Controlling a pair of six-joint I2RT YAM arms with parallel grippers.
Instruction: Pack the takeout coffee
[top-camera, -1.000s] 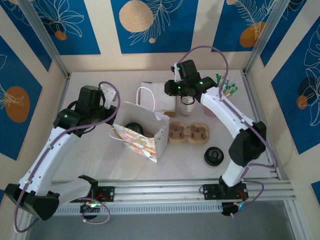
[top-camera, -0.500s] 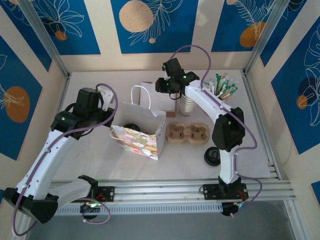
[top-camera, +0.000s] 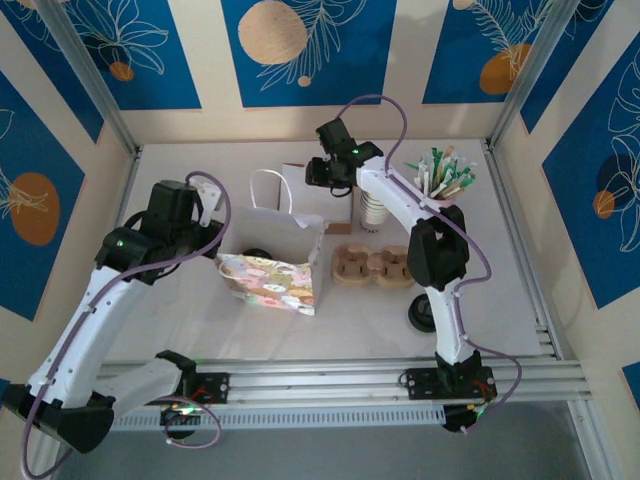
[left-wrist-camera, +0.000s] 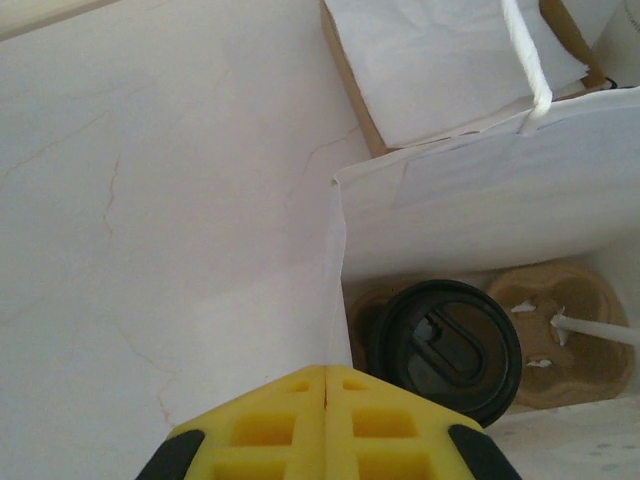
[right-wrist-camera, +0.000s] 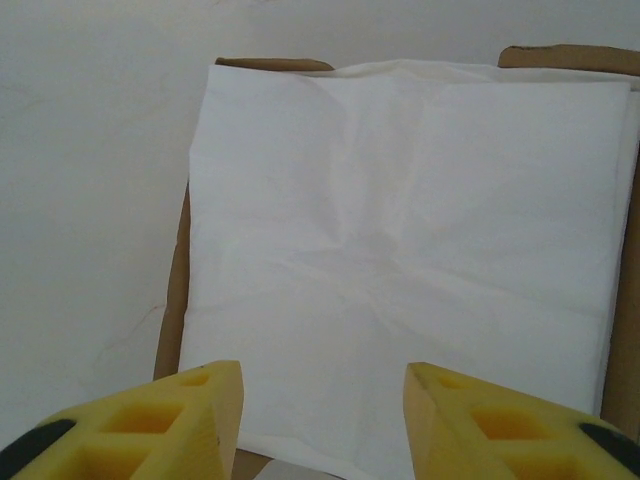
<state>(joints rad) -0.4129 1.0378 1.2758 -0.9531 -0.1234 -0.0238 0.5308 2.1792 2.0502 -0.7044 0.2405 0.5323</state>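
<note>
Left pincer (left-wrist-camera: 325, 372) first: my yellow pads are pressed tight together, and from the left wrist camera the white edge of the paper bag (top-camera: 270, 281) runs straight down into the seam between them, so I'm pinching the bag's rim on its left side. Looking past my own fingers, there it is: the takeout coffee (left-wrist-camera: 445, 350), round black lid up, sitting down inside the bag against the near wall. From the overhead camera it's a dark spot low in the bag's open mouth. Some brown pulp shows right around the lid from my wrist, and I can't tell what it belongs to. The bag stands on the bench (top-camera: 200, 315) with its flowered side facing the arm bases and one white loop handle sticking up at the back. Over on the other side, my right pincer (right-wrist-camera: 325, 420) is spread wide with nothing between the pads, hanging above a stack of white napkins (right-wrist-camera: 400, 250) that lies in a brown cardboard tray at the back of the bench, just behind the bag. To the right of the bag, the brown pulp cup carrier (top-camera: 372, 267) lies flat. Behind it stands the stack of white paper cups (top-camera: 373, 210), and further right a holder of stir sticks (top-camera: 441, 174). A loose black lid (top-camera: 428, 313) sits on the bench nearer the base of my right arm, well apart from the bag.
</note>
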